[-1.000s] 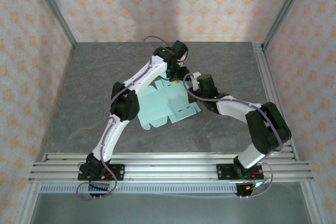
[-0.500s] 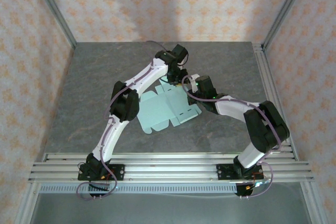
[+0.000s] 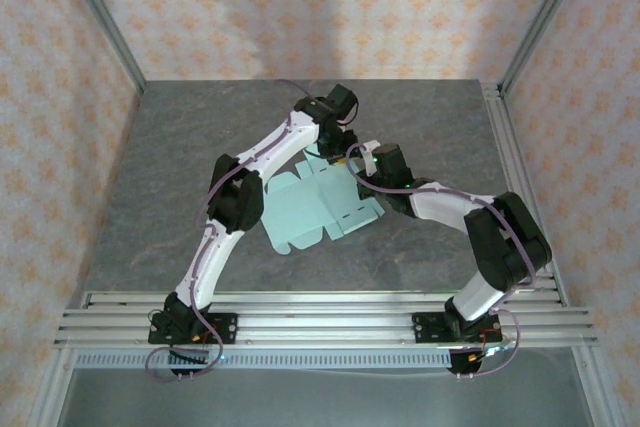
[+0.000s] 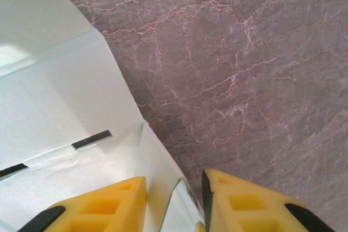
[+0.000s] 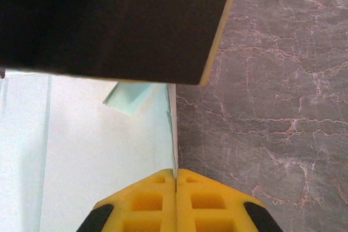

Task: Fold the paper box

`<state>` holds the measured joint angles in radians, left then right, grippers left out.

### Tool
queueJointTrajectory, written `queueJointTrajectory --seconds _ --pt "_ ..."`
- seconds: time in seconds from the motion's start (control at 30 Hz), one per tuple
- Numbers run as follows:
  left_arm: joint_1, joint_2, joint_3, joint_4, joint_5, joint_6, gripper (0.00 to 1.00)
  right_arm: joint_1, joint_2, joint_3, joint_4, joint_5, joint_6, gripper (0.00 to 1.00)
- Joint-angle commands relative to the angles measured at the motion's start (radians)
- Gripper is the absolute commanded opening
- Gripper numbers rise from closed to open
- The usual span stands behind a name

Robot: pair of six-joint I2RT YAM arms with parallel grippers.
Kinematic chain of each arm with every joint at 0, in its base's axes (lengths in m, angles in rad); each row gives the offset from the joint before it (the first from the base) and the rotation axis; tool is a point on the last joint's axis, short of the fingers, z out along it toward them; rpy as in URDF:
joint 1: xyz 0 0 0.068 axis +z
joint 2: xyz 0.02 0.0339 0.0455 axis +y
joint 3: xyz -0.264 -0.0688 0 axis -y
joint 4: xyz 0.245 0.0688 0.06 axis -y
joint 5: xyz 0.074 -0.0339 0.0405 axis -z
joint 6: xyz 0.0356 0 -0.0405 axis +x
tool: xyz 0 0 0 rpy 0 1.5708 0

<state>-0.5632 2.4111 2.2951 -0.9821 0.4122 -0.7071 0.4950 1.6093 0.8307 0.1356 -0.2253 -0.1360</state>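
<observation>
The paper box (image 3: 318,205) lies as a flat pale mint sheet in the middle of the table, with creases, slots and tabs. My left gripper (image 3: 339,141) is at the sheet's far right corner, and my right gripper (image 3: 362,160) is just beside it. In the left wrist view the yellow fingers (image 4: 103,206) stand open around a raised edge of the paper box (image 4: 65,107). In the right wrist view my right gripper (image 5: 175,176) is shut on the thin right edge of the paper box (image 5: 103,145). The left gripper's dark finger (image 5: 109,20) hangs above it.
The grey marbled table (image 3: 170,167) has free room left, right and behind the sheet. Metal rails (image 3: 320,313) run along the near edge, a rail (image 3: 505,157) lines the right side, and patterned walls enclose the space.
The right gripper has edged a little lower, and the sheet's right corner has shifted slightly with it. The left gripper has barely moved.
</observation>
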Motion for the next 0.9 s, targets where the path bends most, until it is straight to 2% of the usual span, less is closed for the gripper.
queueJointTrajectory --seconds 0.0,0.23,0.33,0.37,0.43,0.47,0.57,0.77,0.87 --pt "-0.006 -0.041 -0.011 -0.003 0.006 -0.011 0.33 0.002 -0.008 0.027 0.045 0.02 -0.012 0.0" --pt "-0.006 -0.036 -0.008 -0.001 0.015 -0.012 0.13 0.002 -0.009 0.027 0.046 0.02 -0.013 0.0" --pt "-0.007 -0.039 -0.008 -0.002 0.01 -0.008 0.15 0.002 -0.008 0.027 0.045 0.024 -0.011 0.0" --pt "-0.006 -0.042 -0.008 -0.003 0.007 -0.007 0.23 0.003 -0.008 0.027 0.045 0.026 -0.011 0.0" --pt "-0.006 -0.05 -0.011 0.003 0.006 -0.006 0.45 0.002 -0.008 0.025 0.05 0.036 -0.005 0.0" --pt "-0.006 -0.057 -0.011 0.002 0.004 -0.001 0.51 0.003 -0.008 0.022 0.055 0.04 -0.001 0.0" --pt "-0.006 -0.101 -0.033 0.012 -0.031 0.016 0.63 -0.001 -0.005 0.016 0.068 0.045 0.013 0.0" --pt "0.003 -0.272 -0.163 0.044 -0.116 0.05 0.79 -0.012 0.0 0.004 0.075 0.037 0.024 0.0" --pt "0.017 -0.371 -0.258 0.085 -0.149 0.087 1.0 -0.017 0.004 0.001 0.075 0.032 0.025 0.0"
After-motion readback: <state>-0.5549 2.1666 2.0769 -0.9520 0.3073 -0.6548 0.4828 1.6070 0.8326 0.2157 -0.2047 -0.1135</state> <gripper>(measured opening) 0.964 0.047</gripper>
